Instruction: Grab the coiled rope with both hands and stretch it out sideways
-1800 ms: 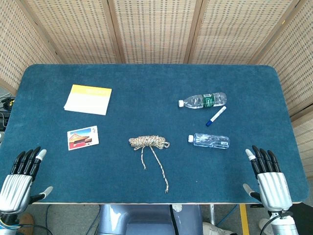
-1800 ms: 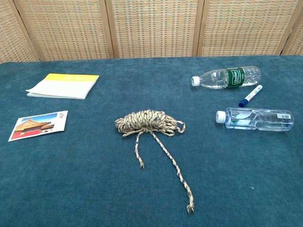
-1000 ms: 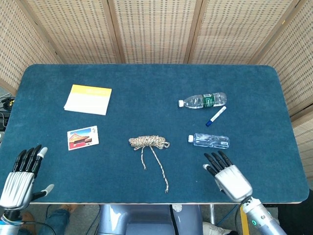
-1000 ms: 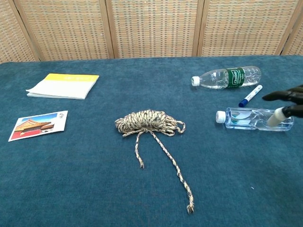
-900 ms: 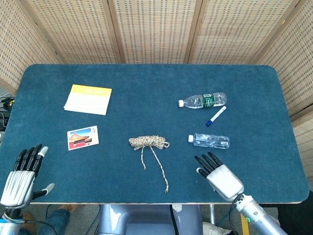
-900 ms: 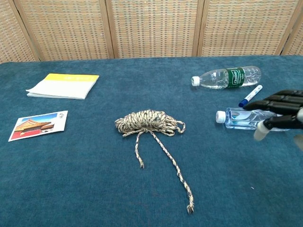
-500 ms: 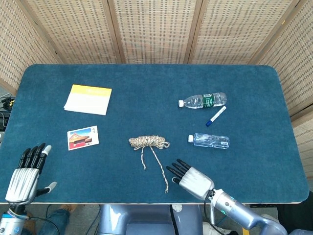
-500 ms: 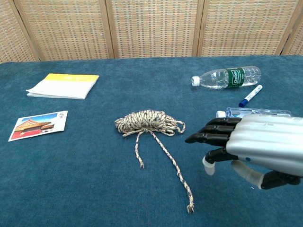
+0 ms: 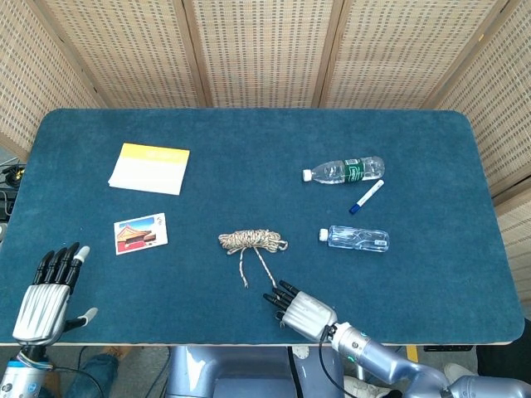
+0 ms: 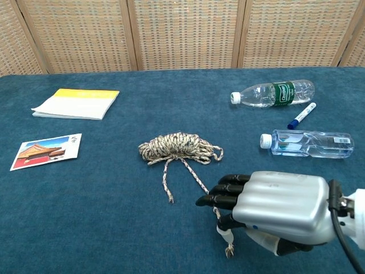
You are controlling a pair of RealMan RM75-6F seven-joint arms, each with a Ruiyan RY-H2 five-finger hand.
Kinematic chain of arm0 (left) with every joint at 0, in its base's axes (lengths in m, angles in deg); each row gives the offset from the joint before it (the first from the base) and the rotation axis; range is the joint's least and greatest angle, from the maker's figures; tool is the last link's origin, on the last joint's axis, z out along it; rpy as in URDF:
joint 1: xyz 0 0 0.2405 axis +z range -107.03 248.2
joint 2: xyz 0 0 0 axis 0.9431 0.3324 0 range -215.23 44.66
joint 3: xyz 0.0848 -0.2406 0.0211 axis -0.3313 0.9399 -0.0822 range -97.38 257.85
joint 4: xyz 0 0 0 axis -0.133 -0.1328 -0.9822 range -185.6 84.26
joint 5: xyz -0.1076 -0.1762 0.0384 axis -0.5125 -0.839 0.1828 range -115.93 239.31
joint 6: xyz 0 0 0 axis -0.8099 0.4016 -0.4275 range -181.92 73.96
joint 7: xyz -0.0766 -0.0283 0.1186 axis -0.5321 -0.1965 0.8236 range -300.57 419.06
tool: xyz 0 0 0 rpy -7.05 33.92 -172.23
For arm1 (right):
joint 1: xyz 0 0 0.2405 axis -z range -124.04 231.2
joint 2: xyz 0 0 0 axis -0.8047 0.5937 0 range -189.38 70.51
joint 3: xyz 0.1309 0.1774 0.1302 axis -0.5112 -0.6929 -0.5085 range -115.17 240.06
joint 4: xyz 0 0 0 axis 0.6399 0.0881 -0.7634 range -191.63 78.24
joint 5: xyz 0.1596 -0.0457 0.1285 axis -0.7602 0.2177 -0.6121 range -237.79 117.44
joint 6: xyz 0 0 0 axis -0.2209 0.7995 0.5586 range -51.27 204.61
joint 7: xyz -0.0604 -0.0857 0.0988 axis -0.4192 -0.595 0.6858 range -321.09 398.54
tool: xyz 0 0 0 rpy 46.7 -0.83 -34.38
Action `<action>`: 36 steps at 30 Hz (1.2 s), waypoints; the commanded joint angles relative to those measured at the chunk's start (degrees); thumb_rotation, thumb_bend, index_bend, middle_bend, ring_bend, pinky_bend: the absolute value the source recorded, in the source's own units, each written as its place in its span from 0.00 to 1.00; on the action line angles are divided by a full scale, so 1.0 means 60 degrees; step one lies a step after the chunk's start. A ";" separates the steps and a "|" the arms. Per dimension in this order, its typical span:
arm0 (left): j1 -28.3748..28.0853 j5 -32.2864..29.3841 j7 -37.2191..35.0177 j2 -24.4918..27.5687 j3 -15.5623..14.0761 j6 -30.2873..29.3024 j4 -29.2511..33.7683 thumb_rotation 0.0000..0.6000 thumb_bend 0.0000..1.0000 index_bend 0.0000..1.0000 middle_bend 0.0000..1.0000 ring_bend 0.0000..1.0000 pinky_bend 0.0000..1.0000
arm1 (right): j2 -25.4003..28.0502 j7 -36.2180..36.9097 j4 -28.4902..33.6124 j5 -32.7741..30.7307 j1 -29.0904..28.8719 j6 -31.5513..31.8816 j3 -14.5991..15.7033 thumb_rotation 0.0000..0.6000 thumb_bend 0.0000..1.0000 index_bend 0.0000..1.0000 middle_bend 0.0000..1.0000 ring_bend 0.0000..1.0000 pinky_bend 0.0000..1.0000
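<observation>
My right hand (image 10: 268,208), fingers extended and empty, hovers over the beige braided coiled rope's (image 10: 179,146) longer tail; my left hand (image 9: 46,298) is held spread wide above the blue bench (image 9: 249,133).

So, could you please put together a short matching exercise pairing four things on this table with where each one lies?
Things:
1. coiled rope
2. yellow booklet
3. blue marker
4. right hand

Places:
A. far left of the table
B. between the two bottles
C. over the rope's long loose end
D. middle of the table

Pairs: 1-D, 2-A, 3-B, 4-C
</observation>
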 commanded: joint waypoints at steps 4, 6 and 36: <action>-0.0021 -0.0075 0.0028 -0.0024 0.0012 -0.0001 -0.0003 1.00 0.00 0.00 0.00 0.00 0.00 | -0.0585 -0.0569 -0.0216 -0.0883 -0.0188 0.0089 0.0034 1.00 0.83 0.36 0.00 0.00 0.00; -0.0031 -0.0092 0.0051 -0.0036 0.0001 0.0011 -0.0007 1.00 0.00 0.00 0.00 0.00 0.00 | -0.0655 -0.0644 -0.0213 -0.0991 -0.0235 0.0166 0.0100 1.00 0.83 0.36 0.00 0.00 0.00; -0.0099 -0.0242 0.0176 -0.0105 -0.0069 0.0029 0.0005 1.00 0.00 0.00 0.00 0.00 0.00 | 0.0011 -0.1300 -0.0292 -0.2395 -0.0515 0.1854 0.0185 1.00 0.83 0.42 0.00 0.00 0.00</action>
